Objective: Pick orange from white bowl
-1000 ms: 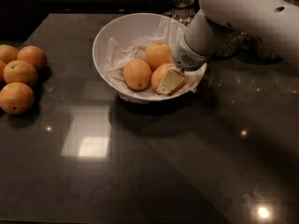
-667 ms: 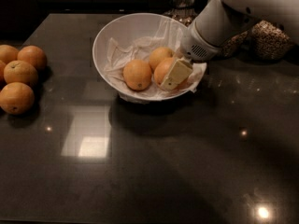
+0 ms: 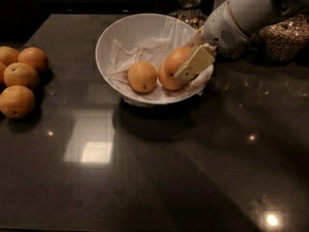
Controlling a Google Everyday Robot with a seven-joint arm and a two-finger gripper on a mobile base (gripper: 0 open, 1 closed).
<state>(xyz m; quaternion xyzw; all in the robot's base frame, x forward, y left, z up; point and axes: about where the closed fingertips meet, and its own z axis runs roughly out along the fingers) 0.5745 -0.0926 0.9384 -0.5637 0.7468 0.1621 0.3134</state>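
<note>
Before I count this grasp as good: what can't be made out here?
Camera view:
The gripper, in the white bowl against the orange: far side hidden behind the fruit.
The glass jar behind the bowl: top cut by upper edge.
The top-left orange: cut by left edge.

This looks like a kitchen or pantry counter, whether in a home or a workplace cannot be told. The tabletop (image 3: 159, 178) is dark polished stone that mirrors overhead lights. Food stands on it: a white bowl (image 3: 107, 37) lined with crumpled paper holds fruit, loose oranges (image 3: 17, 100) lie in a cluster at the left edge, and glass jars of grain (image 3: 285, 37) stand along the back. The robot's tool (image 3: 179, 70) sits inside the bowl's right side, clamped on the orange (image 3: 174, 59).
</note>
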